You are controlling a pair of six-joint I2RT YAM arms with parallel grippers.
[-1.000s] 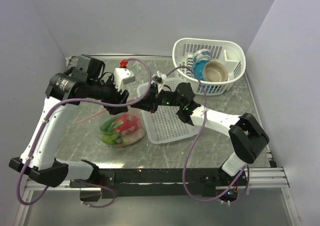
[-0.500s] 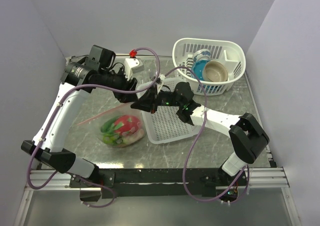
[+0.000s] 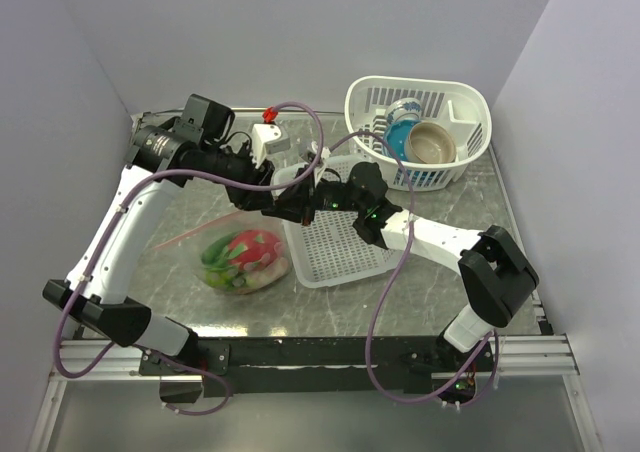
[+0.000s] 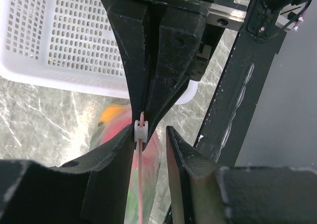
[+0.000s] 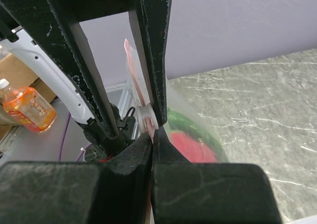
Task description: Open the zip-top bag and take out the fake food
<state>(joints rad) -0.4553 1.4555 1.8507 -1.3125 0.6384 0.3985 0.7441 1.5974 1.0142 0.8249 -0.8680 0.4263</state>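
— Where's the bag (image 3: 238, 272)?
— On the marbled table (image 3: 420, 292), at the perforated white tray's (image 3: 340, 257) 9 o'clock. It's clear and thin, bulging with glossy food (image 3: 255, 244). Its pink strip (image 4: 142, 184) runs from 8 to 2 o'clock.
— Grippers?
— The right gripper (image 5: 152, 132) pinches the strip by the white slider (image 4: 140, 130). The left gripper (image 4: 151, 135) gapes around it.

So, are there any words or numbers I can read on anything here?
No text can be read anywhere.
Orange drink bottle: it has a label, but it is too blurred to read.
Blue cup in the white basket: its print is too small to read.
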